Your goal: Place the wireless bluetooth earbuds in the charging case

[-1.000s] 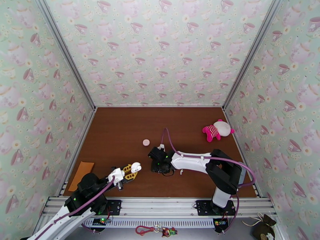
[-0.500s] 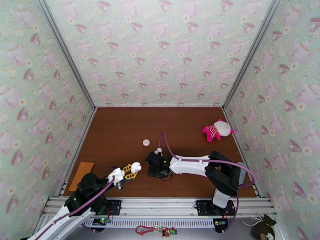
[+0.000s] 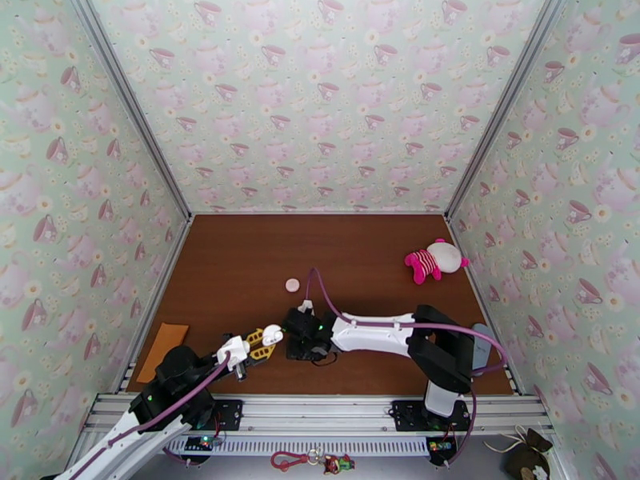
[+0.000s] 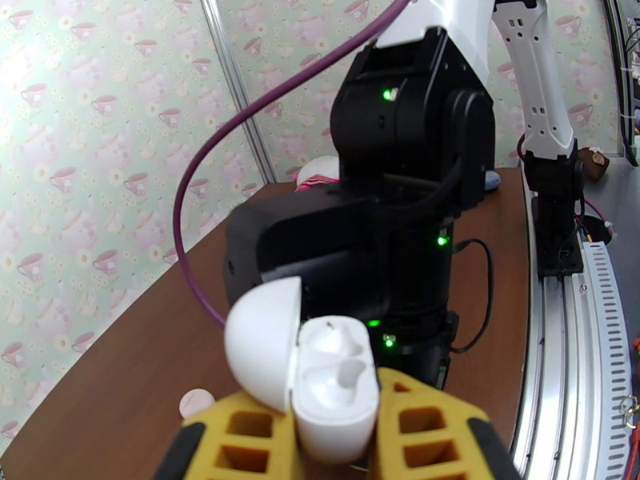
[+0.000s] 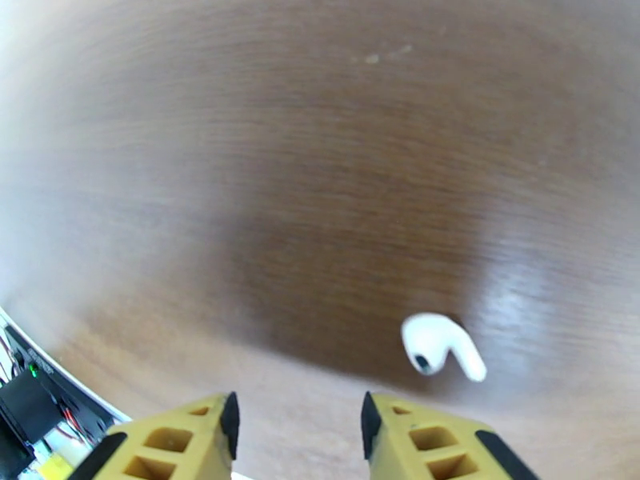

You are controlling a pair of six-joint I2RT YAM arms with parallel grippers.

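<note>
The left jaws clamp a white charging case (image 4: 336,386), its lid hinged open to the left, at the lower centre of the left wrist view. The right jaws stand partly apart, holding nothing, over the brown desk (image 5: 320,154). One white earbud (image 5: 438,344) lies on the desk at lower right, just past them.

Right arm (image 4: 400,194) crowds the room beyond the case (image 4: 336,394).

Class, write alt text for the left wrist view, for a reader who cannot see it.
The left gripper clamps an open white charging case, lid swung left. Close behind it is the right arm's black wrist, above a brown table.
</note>
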